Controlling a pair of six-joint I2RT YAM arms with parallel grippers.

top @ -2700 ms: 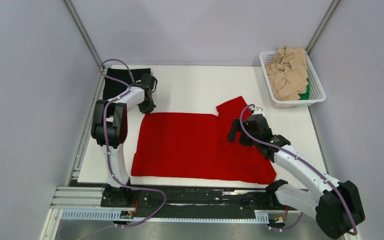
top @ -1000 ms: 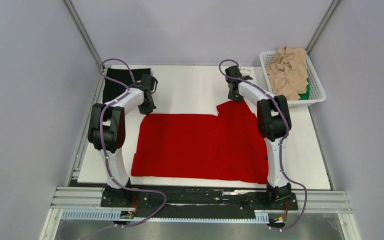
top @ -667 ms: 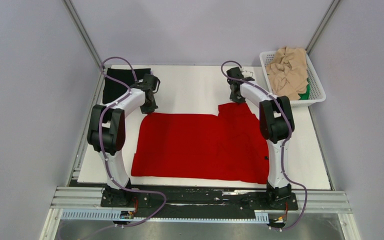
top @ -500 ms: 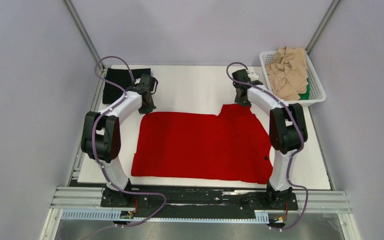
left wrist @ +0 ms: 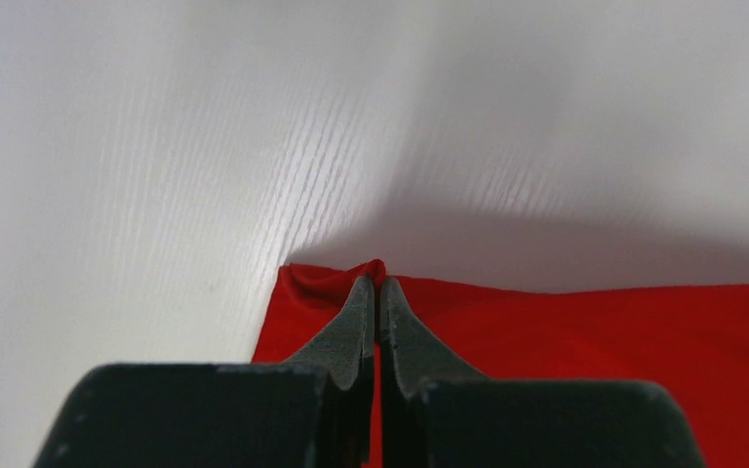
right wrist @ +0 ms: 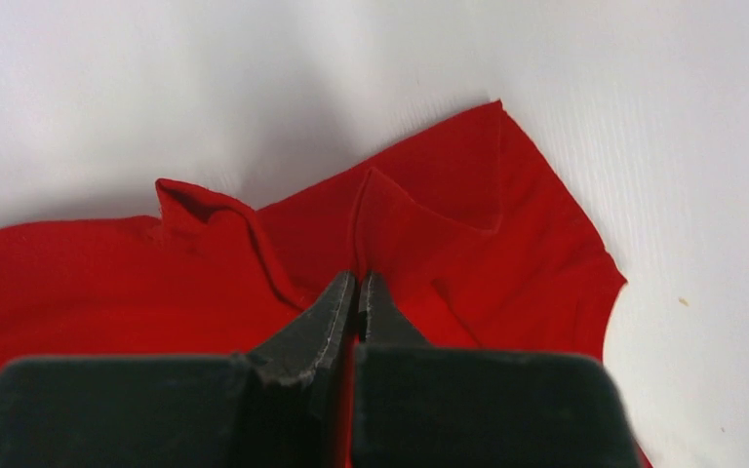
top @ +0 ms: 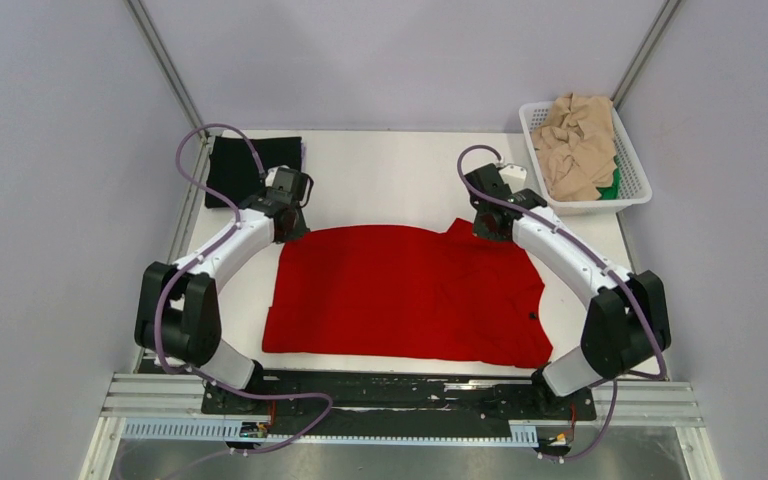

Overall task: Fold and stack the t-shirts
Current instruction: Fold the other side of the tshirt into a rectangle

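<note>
The bright red t-shirt (top: pixel 400 295) lies spread on the white table (top: pixel 390 175). My left gripper (top: pixel 290 224) is shut on its far left corner, and a small red peak sticks out past the tips (left wrist: pixel 377 281). At the far right, my right gripper (top: pixel 491 226) is shut on a raised fold of the sleeve (right wrist: pixel 468 195), the cloth ridge running up from the tips (right wrist: pixel 357 277). A folded black t-shirt (top: pixel 240 165) rests at the far left corner. Crumpled beige t-shirts (top: pixel 575 140) and a bit of a green one (top: pixel 612 186) fill the basket.
The white lattice basket (top: pixel 637 180) stands at the far right corner. Grey walls and metal posts close in the table on three sides. Bare white tabletop lies between the black shirt and the basket, beyond the red shirt.
The right gripper has closed on the red sleeve. Both grippers have drawn towards the near edge, taking the shirt's far corners with them; the sleeve now sits lower and bunched.
</note>
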